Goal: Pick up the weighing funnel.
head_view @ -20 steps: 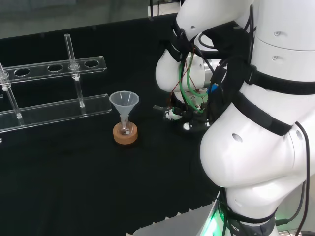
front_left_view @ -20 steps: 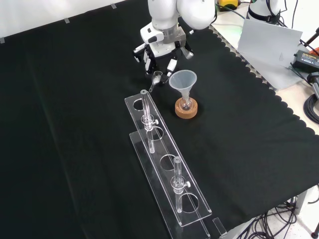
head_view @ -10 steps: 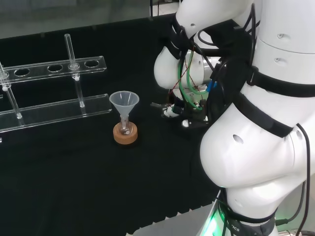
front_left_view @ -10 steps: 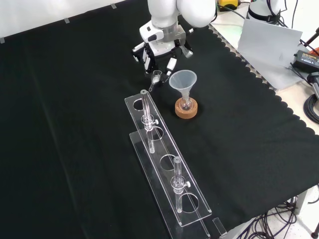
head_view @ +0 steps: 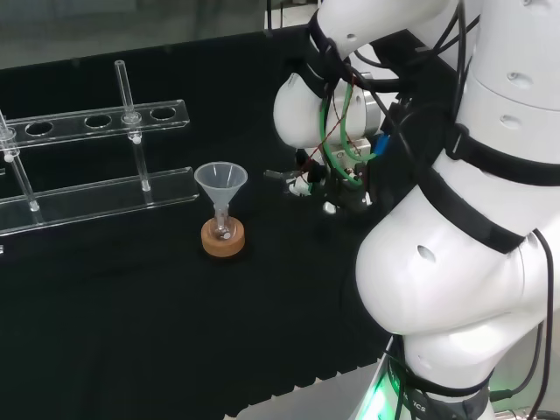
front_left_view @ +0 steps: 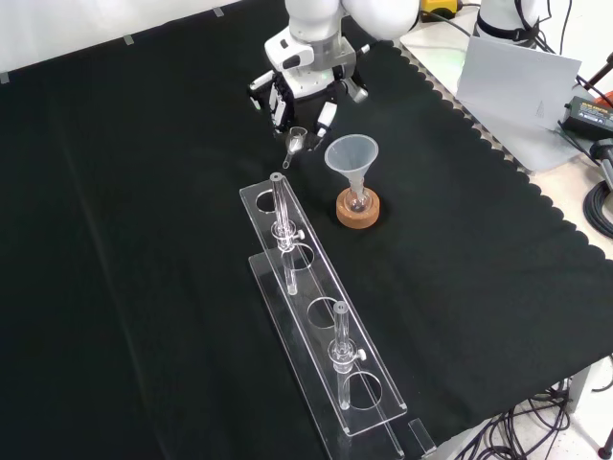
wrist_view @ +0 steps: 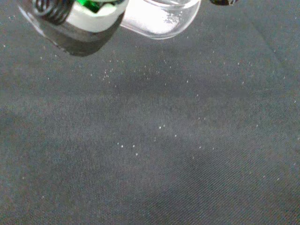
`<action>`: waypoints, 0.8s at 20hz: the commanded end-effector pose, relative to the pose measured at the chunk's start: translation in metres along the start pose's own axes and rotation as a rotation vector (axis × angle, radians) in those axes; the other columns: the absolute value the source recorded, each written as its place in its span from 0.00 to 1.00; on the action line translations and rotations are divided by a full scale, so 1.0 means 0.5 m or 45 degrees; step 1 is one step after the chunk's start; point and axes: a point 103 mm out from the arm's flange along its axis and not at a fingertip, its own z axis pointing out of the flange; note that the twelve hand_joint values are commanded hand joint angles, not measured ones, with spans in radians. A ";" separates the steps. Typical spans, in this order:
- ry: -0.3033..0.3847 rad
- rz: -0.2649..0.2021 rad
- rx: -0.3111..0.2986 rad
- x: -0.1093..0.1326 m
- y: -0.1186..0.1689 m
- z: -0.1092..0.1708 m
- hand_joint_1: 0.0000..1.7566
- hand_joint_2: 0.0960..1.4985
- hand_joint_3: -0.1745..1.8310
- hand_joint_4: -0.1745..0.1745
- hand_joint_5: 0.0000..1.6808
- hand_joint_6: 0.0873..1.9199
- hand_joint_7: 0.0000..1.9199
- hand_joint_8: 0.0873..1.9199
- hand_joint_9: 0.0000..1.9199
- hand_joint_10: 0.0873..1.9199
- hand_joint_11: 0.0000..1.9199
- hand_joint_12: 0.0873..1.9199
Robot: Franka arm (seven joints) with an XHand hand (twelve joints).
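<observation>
In the front view the hand (front_left_view: 305,91) hangs above the cloth just beyond the big funnel, its fingers curled round the weighing funnel (front_left_view: 295,144). That small clear scoop slants down and to the left from the fingertips, off the cloth. Close up in the wrist view, the weighing funnel (wrist_view: 161,18) holds white powder beside one black and white finger (wrist_view: 79,18), with bare cloth under them. The head view has the hand (head_view: 319,188) below the white arm links, right of the big funnel.
The big funnel (front_left_view: 351,158) stands stem down in a small flask on a cork ring (front_left_view: 358,213), close to the hand. A clear tube rack (front_left_view: 321,326) holding glass tubes runs toward the front edge; in the head view the rack (head_view: 96,157) lies at the left.
The hand has risen from near the cloth with the weighing funnel held in its fingers. The big funnel and the rack have not moved.
</observation>
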 end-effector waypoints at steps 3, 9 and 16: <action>-0.021 -0.014 -0.009 -0.011 -0.013 -0.039 0.64 0.51 0.22 1.00 0.84 0.10 0.87 0.00 0.65 0.06 0.13 0.75; -0.026 -0.011 -0.009 -0.021 -0.016 -0.064 0.64 0.51 0.23 1.00 0.84 0.10 0.87 0.00 0.65 0.06 0.12 0.75; -0.025 -0.041 -0.067 -0.036 -0.033 -0.147 0.64 0.51 0.23 1.00 0.84 0.10 0.88 0.00 0.65 0.06 0.12 0.75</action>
